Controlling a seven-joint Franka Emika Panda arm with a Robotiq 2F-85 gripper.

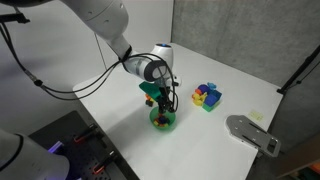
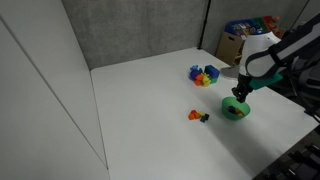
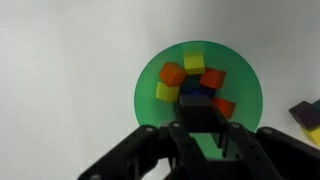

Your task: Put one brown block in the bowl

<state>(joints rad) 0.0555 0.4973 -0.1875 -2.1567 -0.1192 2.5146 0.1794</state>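
Brown block [image 3: 203,113] clamped btw gripper [image 3: 205,130] fingers — above bowl [image 3: 150,82], inside rim; grey tray [image 1: 207,97] well apart.

The bowl [image 3: 150,95] looks like smooth green plastic on a matt white table [image 3: 60,60]. The brown block [image 3: 200,113] and black gripper [image 3: 202,130] look matt

Bowl and gripper only partly readable

In the wrist view the gripper [image 3: 204,130] covers the near rim of the bowl [image 3: 150,92]. The dark shape [image 3: 200,112] between its fingers is too murky to name, or to say if it is gripped. Some loose blocks are cut off by the right edge. In an exterior view the loose blocks [image 2: 197,116] are small but can be told apart by colour.
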